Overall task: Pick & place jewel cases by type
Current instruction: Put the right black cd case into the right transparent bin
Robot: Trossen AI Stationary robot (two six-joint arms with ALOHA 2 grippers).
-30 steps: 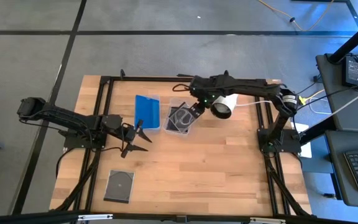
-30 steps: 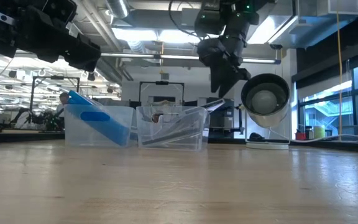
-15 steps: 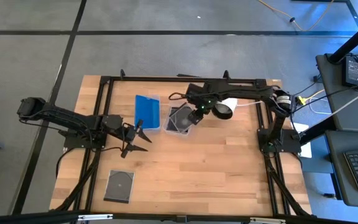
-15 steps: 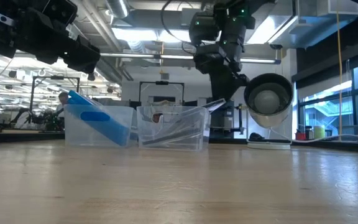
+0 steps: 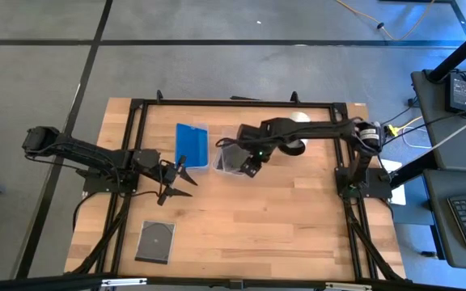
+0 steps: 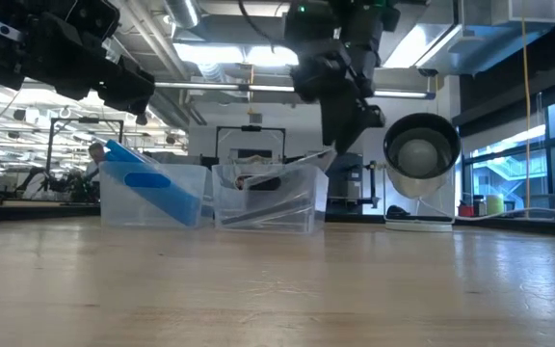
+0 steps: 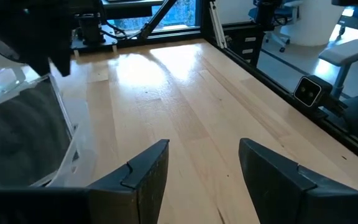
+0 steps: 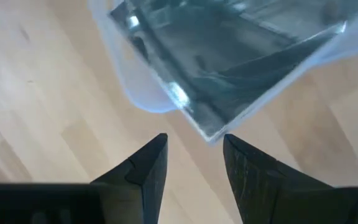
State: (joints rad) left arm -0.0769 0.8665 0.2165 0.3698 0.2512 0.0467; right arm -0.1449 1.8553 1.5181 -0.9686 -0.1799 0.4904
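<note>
My right gripper (image 5: pixel 253 166) (image 8: pixel 194 155) hangs open and empty above the near right corner of a clear tub (image 5: pixel 231 155) (image 6: pixel 268 198). That tub holds dark jewel cases (image 8: pixel 229 74), which lean against its wall. A second clear tub (image 5: pixel 191 145) to its left holds blue jewel cases (image 6: pixel 147 193), tilted with an edge above the rim. One dark case showing a disc (image 5: pixel 155 241) lies flat near the table's near left corner. My left gripper (image 5: pixel 176 178) (image 7: pixel 204 168) waits open over bare wood, near the blue tub.
A white cylinder with a dark end (image 6: pixel 417 149) stands on a base to the right of the tubs, partly under my right arm (image 5: pixel 314 129). A black frame (image 5: pixel 136 109) runs round the table's edges. Bare wood (image 5: pixel 281 226) lies across the near right half.
My right arm has swung toward the table's left and near edge. Its gripper has gone from over the dark-case tub's right side to just past its near right corner, turning about as it went. My left arm has kept still.
</note>
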